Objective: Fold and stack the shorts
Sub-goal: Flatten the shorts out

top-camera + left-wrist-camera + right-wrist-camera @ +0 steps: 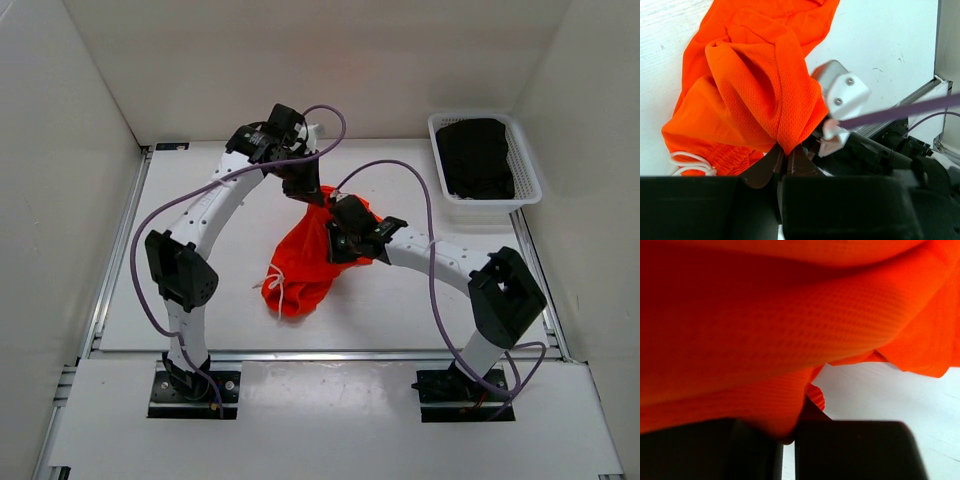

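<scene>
With the left hand (785, 159) pinched on a thin fold and the right hand (789, 434) seemingly clamped on another, the bunched neon-orange thin mesh shorts (298, 270), sagging onto the white surface (385, 300), could slip free or twist; the far-right white plastic basket (528, 170) holds a folded black garment (475, 158)

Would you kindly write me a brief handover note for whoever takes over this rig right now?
Left pincer: shut on the shorts, holding a bunch raised.
Right pincer: shut on the shorts alongside.
Shorts: bunched, waistband end with white drawstring resting on the table.
Dark garment lies in the white basket, far right.
Done: no fold visible.
Left: flatten, fold, stack.
</scene>
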Robot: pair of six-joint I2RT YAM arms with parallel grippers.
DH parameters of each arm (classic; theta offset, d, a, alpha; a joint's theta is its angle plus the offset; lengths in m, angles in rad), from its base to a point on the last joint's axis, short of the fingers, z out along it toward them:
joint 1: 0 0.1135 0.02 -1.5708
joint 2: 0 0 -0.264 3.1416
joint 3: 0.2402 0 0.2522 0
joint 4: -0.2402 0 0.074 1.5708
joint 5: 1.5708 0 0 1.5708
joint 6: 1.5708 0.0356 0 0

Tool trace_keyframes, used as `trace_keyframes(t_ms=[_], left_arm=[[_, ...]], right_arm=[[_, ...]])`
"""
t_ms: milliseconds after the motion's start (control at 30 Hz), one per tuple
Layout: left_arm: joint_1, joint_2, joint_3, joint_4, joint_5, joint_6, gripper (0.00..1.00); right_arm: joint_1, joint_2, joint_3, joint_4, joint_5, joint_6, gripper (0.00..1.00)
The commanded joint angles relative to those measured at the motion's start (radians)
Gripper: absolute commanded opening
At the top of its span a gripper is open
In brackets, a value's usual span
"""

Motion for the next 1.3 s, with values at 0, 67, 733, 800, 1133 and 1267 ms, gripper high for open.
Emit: trace_keyframes(t_ms=[0, 67, 733, 800, 1133, 1267], left_arm=[[0.052, -0.101, 0.007, -0.012, 0.025, 0.010, 0.10], [0.092, -0.136, 0.007, -0.012, 0.025, 0.001, 0.10], [0.286, -0.717, -0.530, 0.272, 0.110, -0.192, 0.42], [0.275, -0.788, -0.799, 0.284, 0.058, -0.192, 1.00], [0.324, -0.731, -0.870, 0.229, -0.149, -0.159, 0.33], [0.324, -0.604, -0.861, 0.175, -0.286, -0.212, 0.12]], right_arm=[[0.021, -0.057, 0.081, -0.016, 0.092, 0.007, 0.00], [0.004, -0.097, 0.112, -0.075, 0.139, -0.019, 0.00], [0.023, -0.422, 0.172, -0.180, 0.533, -0.325, 0.00], [0.080, -0.478, 0.017, -0.180, 0.622, -0.265, 0.06], [0.174, -0.561, -0.121, -0.450, 0.666, 0.110, 0.82], [0.034, -0.608, -0.147, -0.507, 0.488, 0.270, 0.70]])
